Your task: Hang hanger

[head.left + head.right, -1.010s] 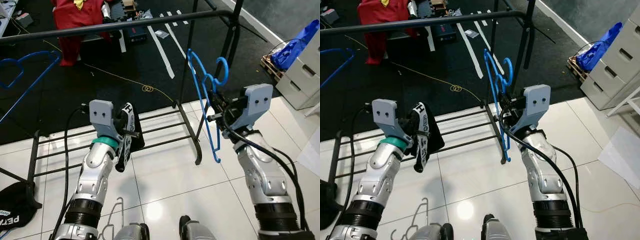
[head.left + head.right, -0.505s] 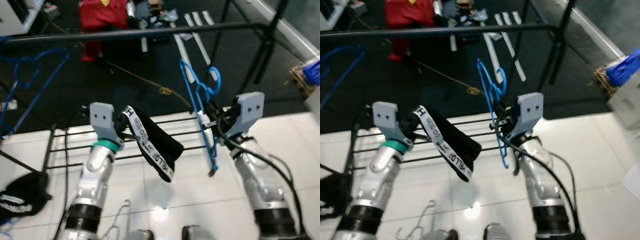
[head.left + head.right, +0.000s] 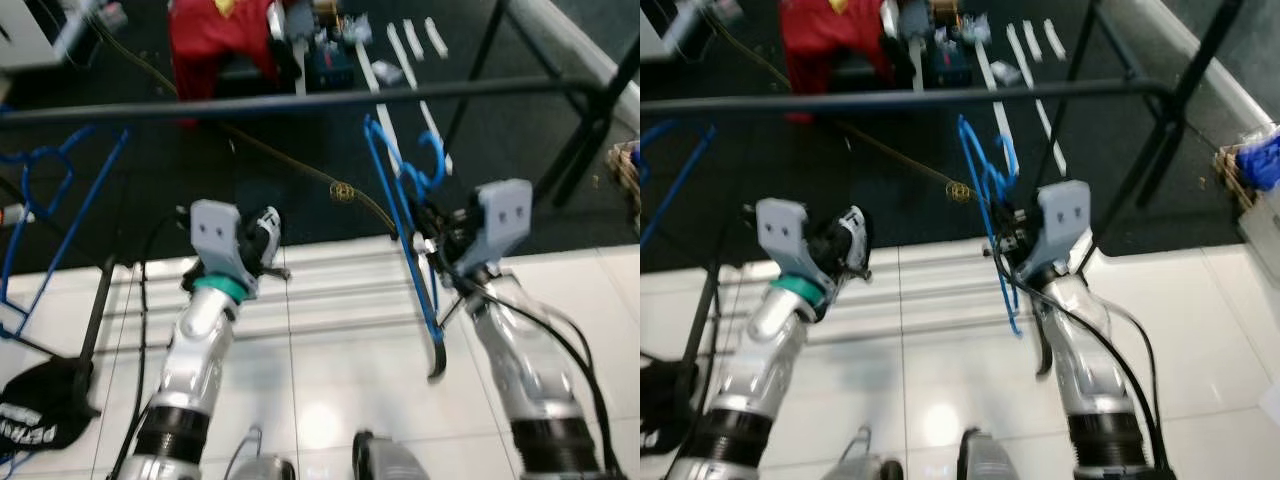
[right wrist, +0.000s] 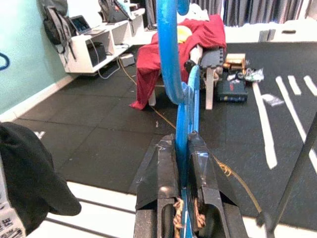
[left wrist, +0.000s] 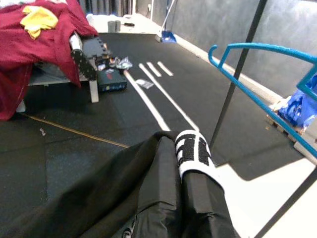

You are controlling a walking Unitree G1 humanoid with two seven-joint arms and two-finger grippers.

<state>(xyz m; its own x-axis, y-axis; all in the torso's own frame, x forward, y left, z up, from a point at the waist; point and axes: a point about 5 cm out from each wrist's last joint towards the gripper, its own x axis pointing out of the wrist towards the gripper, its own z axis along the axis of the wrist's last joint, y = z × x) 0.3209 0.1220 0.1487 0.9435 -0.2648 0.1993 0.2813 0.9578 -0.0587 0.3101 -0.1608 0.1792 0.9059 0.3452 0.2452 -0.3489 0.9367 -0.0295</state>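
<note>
Nearest the camera, on the white tiled floor (image 3: 330, 380), both silver arms reach forward toward the clothes rack. Compared with half a second ago the whole scene has slid and blurred, so the head camera has moved; the black garment (image 5: 148, 198) that then hung long and loose below the left pincer (image 3: 262, 250) now shows in the head views as only a small bunched piece at the pincer, its white lettered band (image 5: 193, 151) on top. The left pincer holds that garment pinched between its two fingers, which show in the left wrist view.

On the robot's right, the right pincer (image 4: 181, 163) pinches the blue hanger (image 3: 405, 215) between its two taped black fingers (image 4: 161, 173), gripping it at the neck just under the hook. The hanger is thin blue plastic, held roughly upright and edge-on to the head camera, its curled hook (image 3: 432, 160) uppermost and one long arm running down past the wrist toward the floor. Its hook sits close below the black top rail (image 3: 300, 100) of the rack but is not over it.

Farther left, another blue hanger (image 3: 40, 215) hangs at the rack's end. Beyond the rail, on the black mat (image 3: 280, 170), lies a red cloth (image 3: 215, 35) draped over a bench.
</note>
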